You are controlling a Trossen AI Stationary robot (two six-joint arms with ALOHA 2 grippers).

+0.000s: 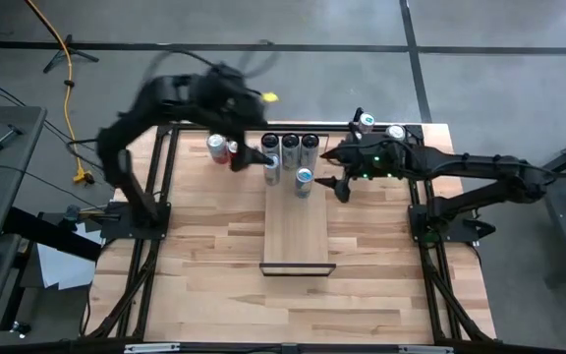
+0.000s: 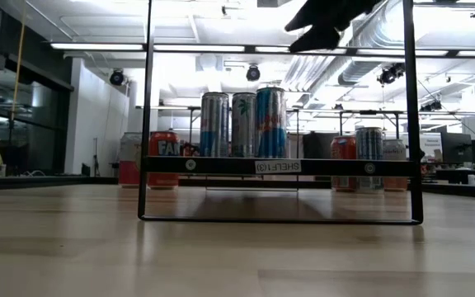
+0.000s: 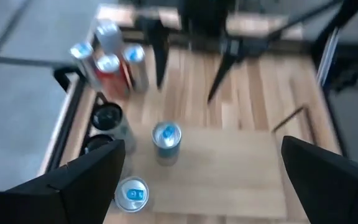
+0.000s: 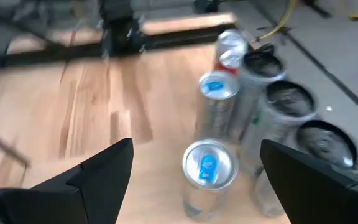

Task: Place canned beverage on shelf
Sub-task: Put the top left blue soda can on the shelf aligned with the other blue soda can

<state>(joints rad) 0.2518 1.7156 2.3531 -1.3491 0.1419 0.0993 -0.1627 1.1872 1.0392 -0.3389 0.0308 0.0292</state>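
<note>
Left hand (image 1: 254, 157) of mine hangs wide, empty, beside the silver can (image 1: 272, 169) on the shelf (image 1: 297, 231). Right hand (image 1: 334, 169) wide, empty, beside the blue-topped can (image 1: 304, 181).

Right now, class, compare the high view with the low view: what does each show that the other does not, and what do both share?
Only the high view shows both arms whole, the left gripper open beside the cans and the right gripper open on the other side, plus the bare length of the shelf. Only the low view shows the shelf's label and the ceiling lights of the room behind. Both show the shelf with tall cans standing on it and more cans on the tabletop.
</note>
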